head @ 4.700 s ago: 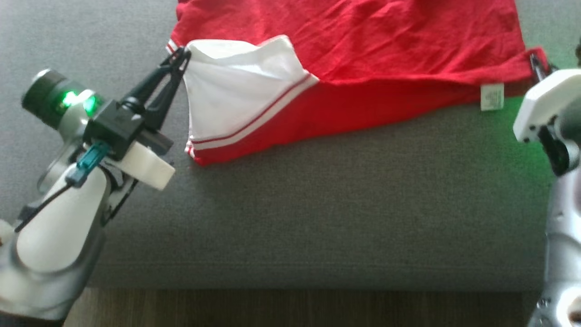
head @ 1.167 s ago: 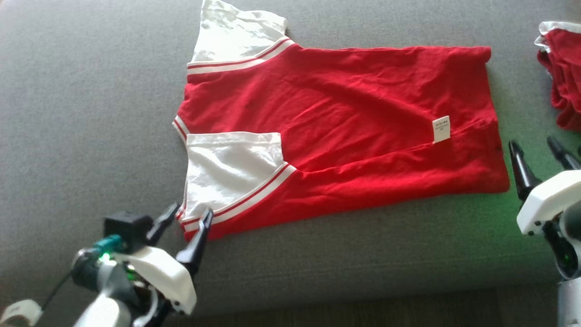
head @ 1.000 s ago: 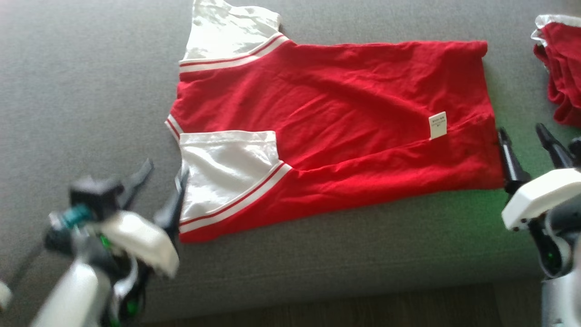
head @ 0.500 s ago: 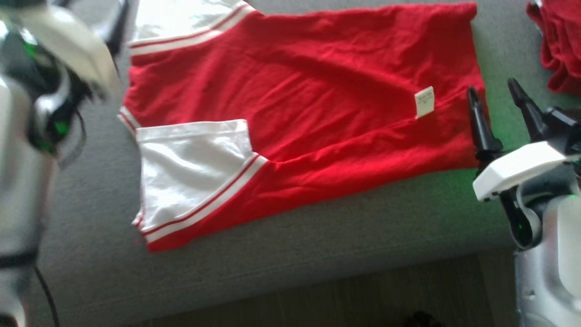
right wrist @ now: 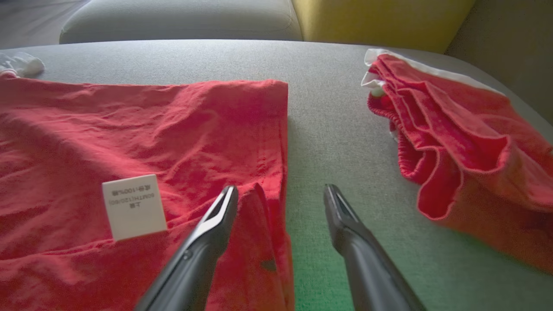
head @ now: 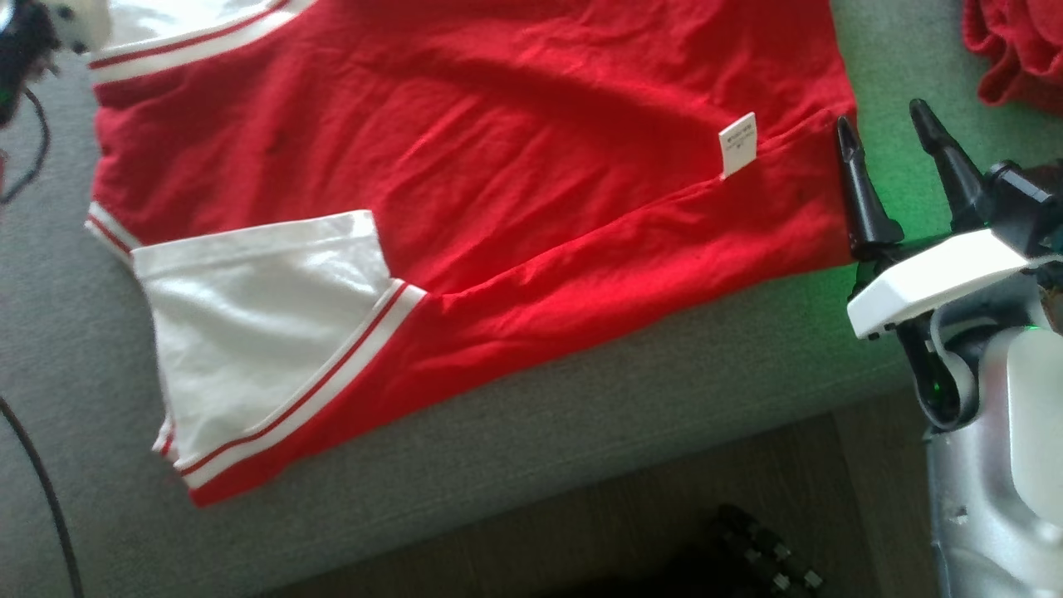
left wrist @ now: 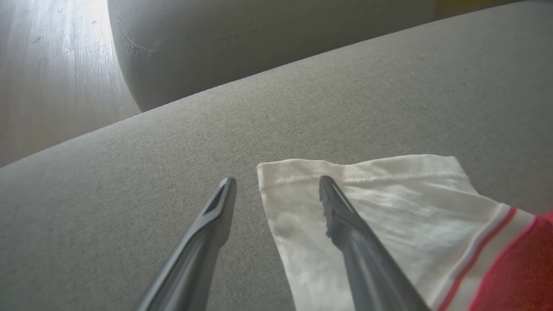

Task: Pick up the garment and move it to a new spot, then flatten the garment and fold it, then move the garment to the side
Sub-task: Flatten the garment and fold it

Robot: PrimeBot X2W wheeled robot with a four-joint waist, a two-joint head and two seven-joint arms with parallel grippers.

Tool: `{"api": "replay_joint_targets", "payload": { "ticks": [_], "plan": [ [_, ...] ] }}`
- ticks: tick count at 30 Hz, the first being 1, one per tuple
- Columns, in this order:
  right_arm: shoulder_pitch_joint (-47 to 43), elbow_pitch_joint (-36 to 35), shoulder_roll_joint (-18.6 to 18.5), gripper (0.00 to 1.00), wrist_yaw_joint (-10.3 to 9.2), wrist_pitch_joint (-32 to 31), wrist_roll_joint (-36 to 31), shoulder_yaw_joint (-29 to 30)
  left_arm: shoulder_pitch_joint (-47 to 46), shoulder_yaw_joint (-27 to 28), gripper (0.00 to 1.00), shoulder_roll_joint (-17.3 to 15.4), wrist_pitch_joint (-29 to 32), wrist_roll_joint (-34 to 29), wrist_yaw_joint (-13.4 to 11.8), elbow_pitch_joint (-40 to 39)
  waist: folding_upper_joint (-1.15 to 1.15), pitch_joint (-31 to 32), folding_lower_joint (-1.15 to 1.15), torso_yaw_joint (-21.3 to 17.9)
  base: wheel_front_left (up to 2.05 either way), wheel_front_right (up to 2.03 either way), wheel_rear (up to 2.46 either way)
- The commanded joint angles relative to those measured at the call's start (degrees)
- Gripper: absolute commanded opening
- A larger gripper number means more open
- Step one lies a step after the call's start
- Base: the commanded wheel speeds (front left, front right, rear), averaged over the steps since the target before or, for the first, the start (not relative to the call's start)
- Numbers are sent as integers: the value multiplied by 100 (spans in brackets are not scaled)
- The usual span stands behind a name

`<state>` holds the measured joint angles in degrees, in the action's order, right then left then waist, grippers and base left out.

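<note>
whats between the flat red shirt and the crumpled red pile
Bare grey cushion between shirt and pile, in the right wrist view; the open right gripper straddles the shirt's hem.

My right gripper [head: 882,116] carries two long black fingers [head: 864,208], each tapering to a pointed tip. Behind the jaws sits a white wedge-shaped housing [head: 938,274], then a dark bracket with a green indicator light [head: 937,389], then a silver-grey forearm shell [head: 980,507]. My left gripper [left wrist: 277,180] has matching dark grey fingers [left wrist: 203,242].
</note>
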<state>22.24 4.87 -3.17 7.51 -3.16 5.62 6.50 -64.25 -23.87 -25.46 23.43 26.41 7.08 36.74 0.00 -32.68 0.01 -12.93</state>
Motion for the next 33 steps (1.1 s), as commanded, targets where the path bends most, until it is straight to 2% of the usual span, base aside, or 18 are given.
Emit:
{"api": "replay_joint_targets", "payload": {
  "ticks": [1, 11, 20, 21, 22, 23, 24, 27, 33],
  "plan": [
    [67, -183, 27, 100, -2, 73, 37, -125, -336, 131, 100, -316, -64, -30, 19, -71, 0, -86, -1, -82, 0, 0, 0],
    [145, -155, 28, 100, -2, 167, 163, -197, -843, -104, 100, -488, -192, -244, 28, 914, 0, -344, -1, -268, 0, 0, 0],
    [222, -150, 29, 100, -2, 116, 105, -118, -913, -442, 100, -311, -1, 286, 38, 1095, 0, -349, -1, -223, 0, 0, 0],
    [243, -169, 29, 100, -2, 96, 90, -121, -908, -511, 91, -323, 39, 356, 39, 1079, 0, -338, -1, -217, 0, 0, 0],
    [268, -188, 29, 100, -2, 75, 80, -128, -911, -573, 48, -344, 61, 423, 39, 1059, 0, -329, -1, -215, 0, 0, 0],
    [299, -198, 29, 100, -2, 51, 72, -142, -918, -644, 22, -376, 59, 474, 39, 1027, 0, -321, -1, -217, 0, 0, 0],
    [335, -198, 29, 100, -2, 23, 71, -165, -917, -704, 0, -407, 62, 544, 39, 1002, 0, -309, -1, -225, 0, 0, 0],
    [559, -91, 29, 100, -2, -110, 220, -234, -889, -970, 0, -580, 180, 895, 40, 867, 0, -287, -1, -258, 0, 0, 0],
    [1253, 414, 29, 100, -2, -331, 455, -270, -1002, -1186, 0, -767, -226, 1038, 40, 771, 0, -316, -1, -236, 0, 0, 0]
  ]
}}
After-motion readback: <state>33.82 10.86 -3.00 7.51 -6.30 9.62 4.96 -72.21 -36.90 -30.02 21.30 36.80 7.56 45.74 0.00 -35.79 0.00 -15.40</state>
